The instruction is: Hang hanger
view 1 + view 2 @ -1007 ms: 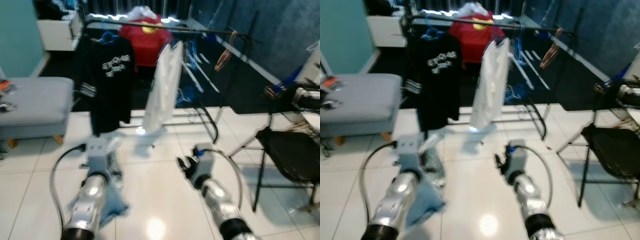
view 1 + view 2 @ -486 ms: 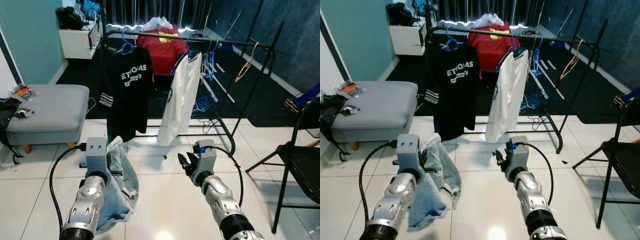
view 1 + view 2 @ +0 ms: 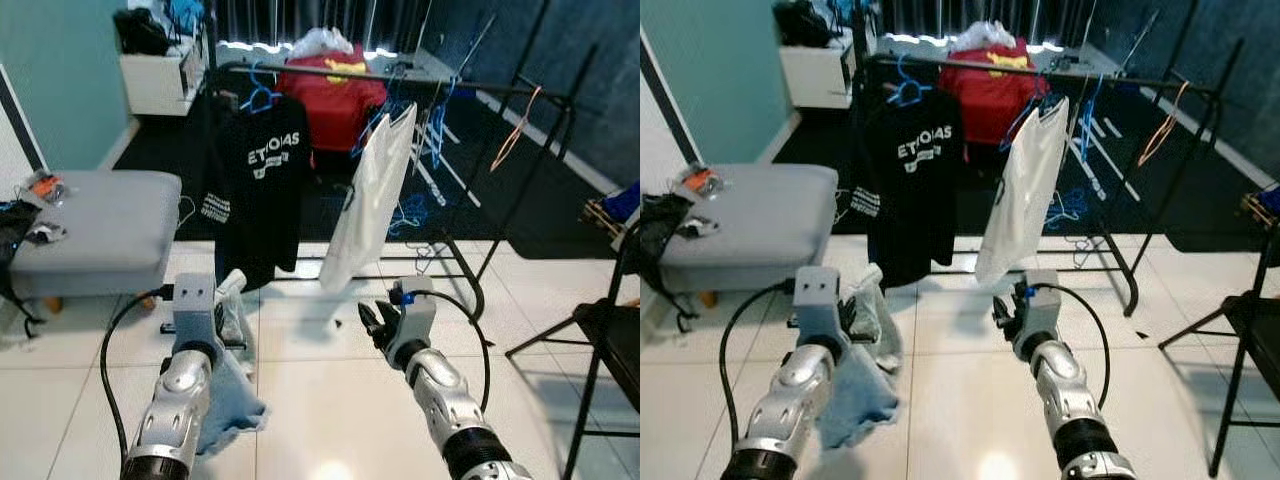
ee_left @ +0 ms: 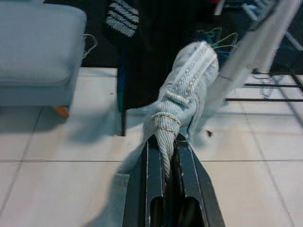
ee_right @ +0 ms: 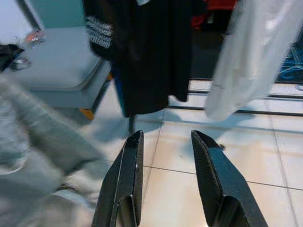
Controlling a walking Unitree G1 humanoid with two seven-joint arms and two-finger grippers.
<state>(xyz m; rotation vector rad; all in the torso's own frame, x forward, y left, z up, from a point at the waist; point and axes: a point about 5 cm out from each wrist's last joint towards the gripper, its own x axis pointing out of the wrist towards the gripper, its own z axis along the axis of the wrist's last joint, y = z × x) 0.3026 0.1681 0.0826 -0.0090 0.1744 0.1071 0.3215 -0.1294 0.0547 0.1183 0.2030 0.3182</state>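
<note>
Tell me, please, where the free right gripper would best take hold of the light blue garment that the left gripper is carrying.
Probably the loose bunched top of the garment, just beyond the left gripper, which is shut on its narrow end. The right gripper is open with nothing between its fingers and would come across from the robot's right. The rest of the cloth hangs limp below the left arm, which offers a poorer hold.

Floor [image 3: 310,380]: white glossy tiles.
Rack [image 3: 480,270]: stood on the floor, by the dark rug [image 3: 540,215].
Ottoman [image 3: 95,230]: grey, stood on the tiles.
Chair [image 3: 610,340]: black, stood on the tiles.
</note>
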